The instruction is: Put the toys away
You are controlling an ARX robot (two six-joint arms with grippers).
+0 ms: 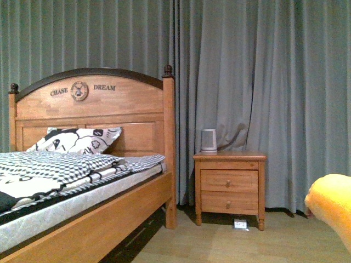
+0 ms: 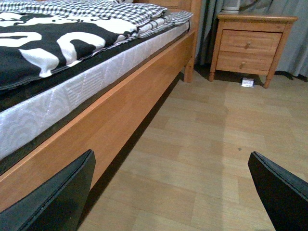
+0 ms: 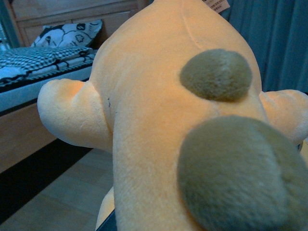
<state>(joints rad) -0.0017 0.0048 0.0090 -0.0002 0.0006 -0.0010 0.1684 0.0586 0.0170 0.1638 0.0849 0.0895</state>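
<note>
Filling the right wrist view, plush (image 3: 159,120) hides right gripper: state cannot be told. Left gripper (image 2: 171,155) released, near bed (image 2: 120,110).

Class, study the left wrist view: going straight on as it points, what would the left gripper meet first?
Probably the wooden floor beside the bed rail; the left gripper has nothing nearer ahead, though depth is unclear.

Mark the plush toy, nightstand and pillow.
plush toy (image 3: 154,120): right wrist view, on its orange body.
nightstand (image 1: 241,179): front view, on the upper drawer front.
pillow (image 1: 77,140): front view, on the middle of its patterned face.
</note>
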